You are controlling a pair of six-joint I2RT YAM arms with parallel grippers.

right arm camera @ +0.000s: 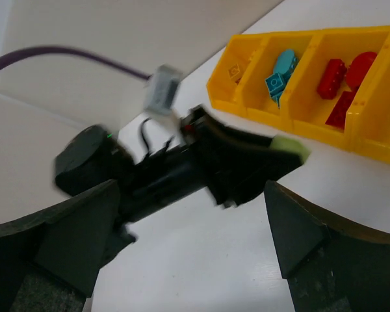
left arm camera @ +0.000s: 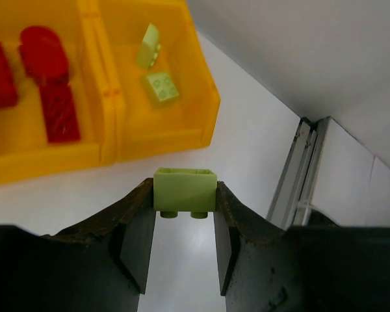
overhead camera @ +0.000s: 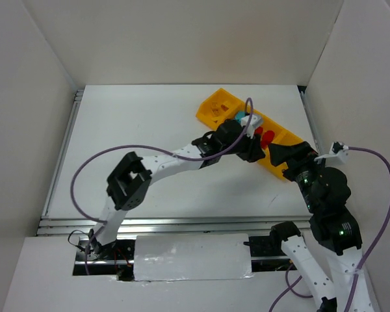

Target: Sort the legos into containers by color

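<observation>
Pale-green lego [left arm camera: 185,190] tight between left jaws

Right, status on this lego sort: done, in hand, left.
Done: red bricks, teal bricks and two pale green bricks lie in separate tray compartments. In hand: the left gripper is shut on another pale green brick, outside the tray; the right gripper is open, empty. Left: drop that brick in with the green ones.

left fingers [left arm camera: 135,237]: pinched close | right fingers [right arm camera: 75,247]: spread fully wide
</observation>
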